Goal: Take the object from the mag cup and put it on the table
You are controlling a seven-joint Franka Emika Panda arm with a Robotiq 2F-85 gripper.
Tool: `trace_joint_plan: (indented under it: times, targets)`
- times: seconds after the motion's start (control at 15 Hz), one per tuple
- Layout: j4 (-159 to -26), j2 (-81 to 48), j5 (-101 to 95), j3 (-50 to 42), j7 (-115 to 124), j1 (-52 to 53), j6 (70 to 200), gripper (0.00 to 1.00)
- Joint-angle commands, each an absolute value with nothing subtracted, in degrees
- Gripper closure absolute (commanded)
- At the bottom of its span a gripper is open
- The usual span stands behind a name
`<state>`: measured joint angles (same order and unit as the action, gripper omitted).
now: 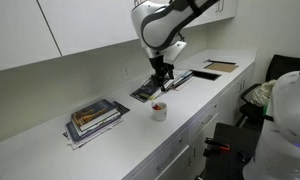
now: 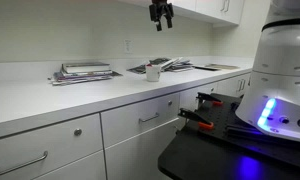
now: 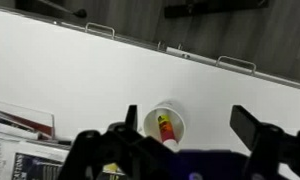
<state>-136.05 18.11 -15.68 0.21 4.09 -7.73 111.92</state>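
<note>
Nearest the lens in the wrist view, the gripper (image 3: 186, 118) is hanging with its jaws spread wide and is gripping nothing. The cup (image 3: 165, 124) is sitting below, between the fingers (image 3: 130, 120), a little nearer one than the other. The object (image 3: 163, 127), red with what looks like a yellowish end, is lying inside the cup.

Going left to right along the table (image 1: 50, 150) in an exterior view, the books (image 1: 95, 118) are resting in a loose stack and the cup is standing alone near the front edge with a red speck showing at its mouth. The dark trays (image 1: 203, 73) are lying further back and to the right. In both exterior views the gripper is hovering well above the cup, roughly over it.

By my reading the task is barely beginning: nothing is grasped and the object is not yet out. The descent into the cup, the pinch, the lift and the placing on bare table are all left.

Print is showing on the book covers in the wrist view, but most of it is too blurred to read. No brand or label is legible anywhere else.
</note>
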Motion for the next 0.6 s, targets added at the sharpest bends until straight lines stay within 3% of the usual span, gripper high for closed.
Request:
trace_joint_plan:
  times: [0.0, 0.2, 0.53]
  targets:
    - [-135.9, 18.1, -16.0, -0.8, 4.4, -6.6, 111.7, 0.0]
    - [-136.3, 18.0, -13.6, -2.0, 1.0, -5.8, 113.4, 0.0]
    - [-140.2, 16.8, -12.1, -7.3, -15.0, -4.8, 129.9, 0.0]
